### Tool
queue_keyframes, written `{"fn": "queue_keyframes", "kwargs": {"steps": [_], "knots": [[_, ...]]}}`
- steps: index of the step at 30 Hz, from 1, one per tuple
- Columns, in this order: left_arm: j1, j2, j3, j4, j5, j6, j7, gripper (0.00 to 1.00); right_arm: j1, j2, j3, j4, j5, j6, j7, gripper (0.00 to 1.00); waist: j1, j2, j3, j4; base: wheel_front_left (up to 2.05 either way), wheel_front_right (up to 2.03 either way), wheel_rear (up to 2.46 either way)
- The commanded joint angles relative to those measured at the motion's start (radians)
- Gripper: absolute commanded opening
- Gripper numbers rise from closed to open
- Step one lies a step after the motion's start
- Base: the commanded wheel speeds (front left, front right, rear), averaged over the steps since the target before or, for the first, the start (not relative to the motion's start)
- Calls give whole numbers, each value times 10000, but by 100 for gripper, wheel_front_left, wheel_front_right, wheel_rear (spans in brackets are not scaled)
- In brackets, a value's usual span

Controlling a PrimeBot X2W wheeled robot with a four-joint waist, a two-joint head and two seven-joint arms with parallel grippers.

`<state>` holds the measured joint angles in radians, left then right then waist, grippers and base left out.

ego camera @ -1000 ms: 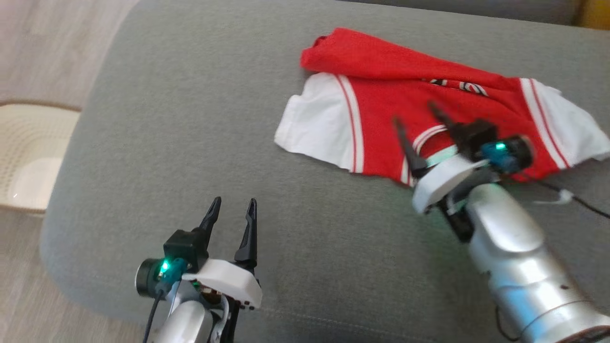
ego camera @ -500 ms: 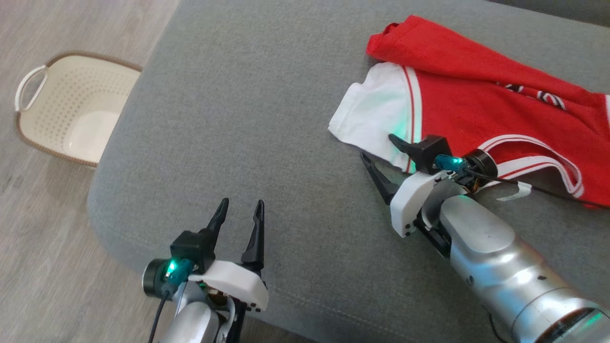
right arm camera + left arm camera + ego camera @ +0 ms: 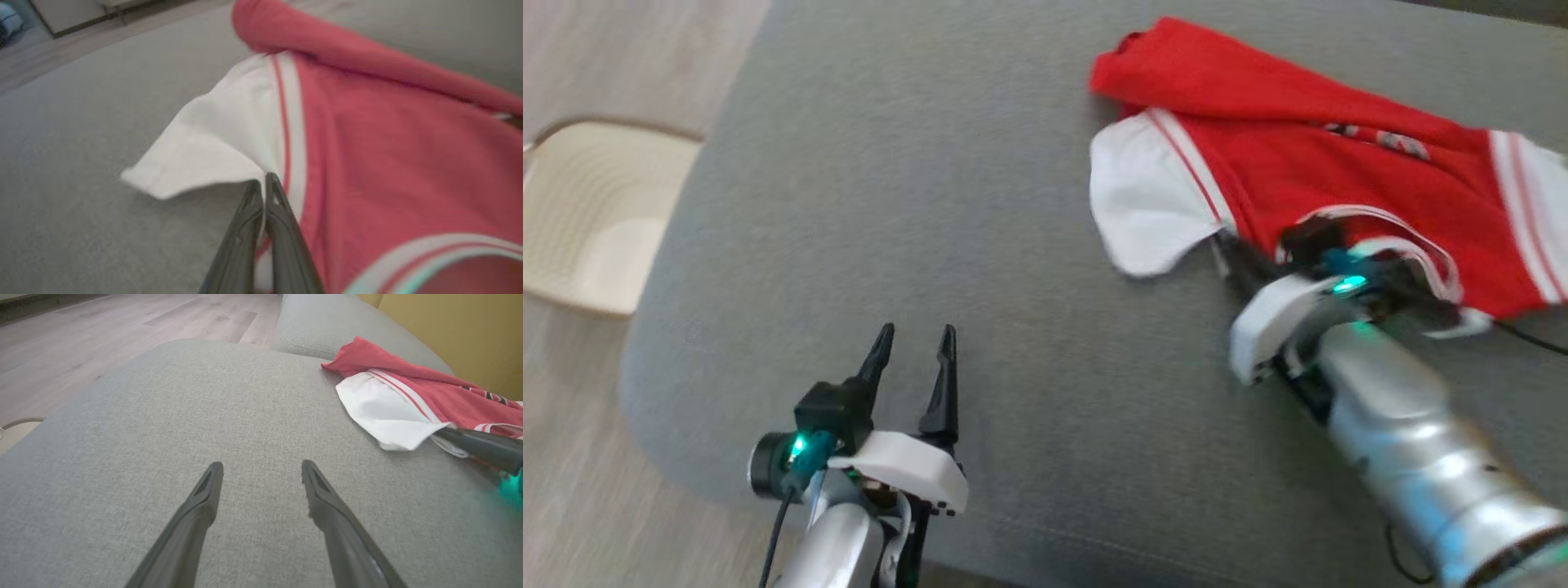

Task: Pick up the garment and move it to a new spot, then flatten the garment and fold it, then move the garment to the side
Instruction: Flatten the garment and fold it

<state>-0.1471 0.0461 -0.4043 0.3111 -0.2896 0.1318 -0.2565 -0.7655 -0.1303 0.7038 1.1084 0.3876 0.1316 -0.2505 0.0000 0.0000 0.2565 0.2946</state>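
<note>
- Head view: the garment lies crumpled at the far right of the grey cushion, red side up, with a white flap turned out at its left end.
- The right gripper meets the near edge of the cloth just where that white flap joins the red striped trim. Its fingers are motion-blurred here. Its silver forearm slants in from the lower right corner, pointing up and to the left.
- The left gripper sits low at the near left, well apart from the cloth, with its fingers spread and nothing between them, pointing away from the robot over bare cushion.
- A pale basket stands on the floor past the cushion's left edge.
- Left wrist view: the left gripper's two fingers are parted above plain grey fabric. The garment lies off to the upper right, and a dark finger of the other arm reaches under the white flap from the right. A wooden floor and a yellow wall lie beyond.
- Right wrist view: the two fingers are clenched together, pinching the garment's edge at the foot of the white flap beside the red-and-white stripe. The flap lifts off to the left, and red cloth spreads to the right.
</note>
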Motion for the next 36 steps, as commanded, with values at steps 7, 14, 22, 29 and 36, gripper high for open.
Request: {"fn": "queue_keyframes", "kwargs": {"steps": [7, 14, 22, 29, 36], "knots": [[-226, 41, 664, -218, 311, -188, -53, 100, 1963, -969, -2127, -2544, -553, -9, -110, 0, 0, 0, -597, -1866, 0, 0, 0], [-269, 41, 733, -212, 324, -226, -53, 100, 3546, -1507, -4168, -4071, -1368, -9, -111, 0, 0, 0, -798, -2805, 0, 0, 0], [-331, 41, 718, -141, 335, -248, -53, 100, 4102, -2288, -6315, -4888, -2399, -9, -112, 0, 0, 0, -759, -3056, 0, 0, 0], [-353, 41, 644, -88, 351, -334, -53, 100, 4026, -1831, -6749, -5097, -2689, -9, -112, 100, 0, 0, -664, -3125, 0, 0, 0], [-903, 41, 305, -79, 371, -538, -53, 100, 4204, -1179, -6829, -5774, -2673, -9, -112, 100, 0, 0, -247, -3489, 0, 0, 0]]}}
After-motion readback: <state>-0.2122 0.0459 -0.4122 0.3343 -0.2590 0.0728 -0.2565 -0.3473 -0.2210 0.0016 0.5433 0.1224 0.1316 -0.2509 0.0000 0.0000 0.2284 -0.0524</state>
